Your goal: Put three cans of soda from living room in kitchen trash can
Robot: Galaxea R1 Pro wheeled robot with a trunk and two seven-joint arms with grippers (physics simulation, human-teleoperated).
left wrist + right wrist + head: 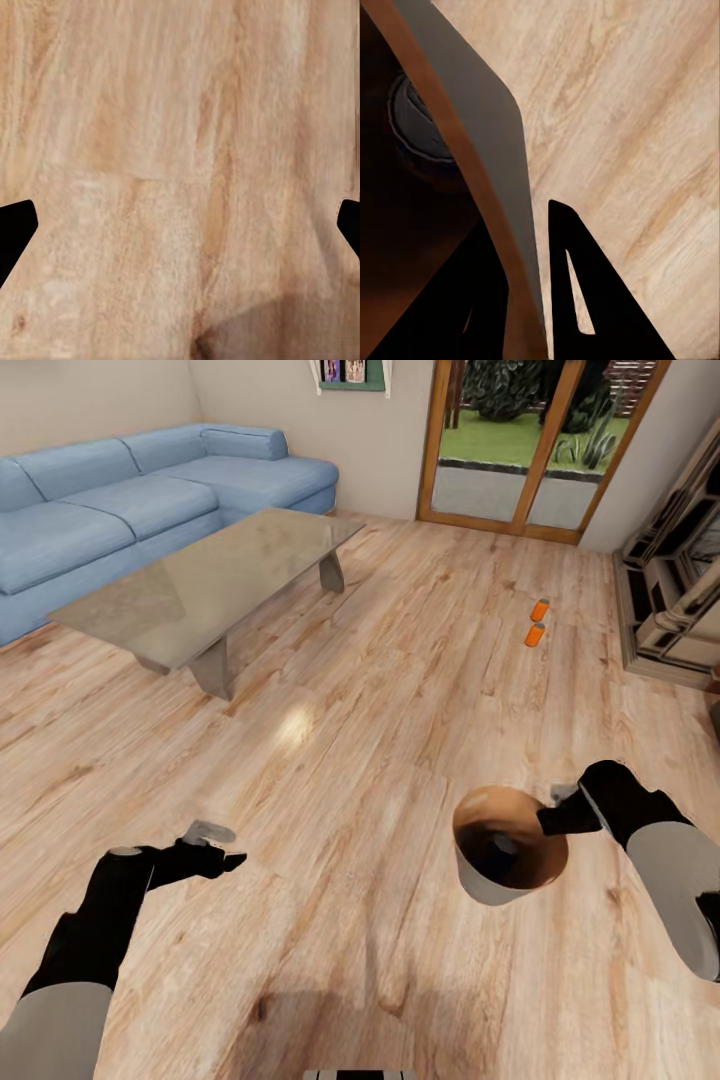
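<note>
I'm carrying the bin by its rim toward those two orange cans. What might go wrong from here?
The right gripper pinches just the thin wall of the trash can, so it may tilt or slip while driving. A can already lies inside and could spill out. The two orange cans sit close together near the fireplace; grabbing one might knock the other away.

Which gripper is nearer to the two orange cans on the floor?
The right. The right gripper, shut on the trash can rim, is nearer the orange cans, which lie ahead of it. The left gripper is further away, across the floor.
</note>
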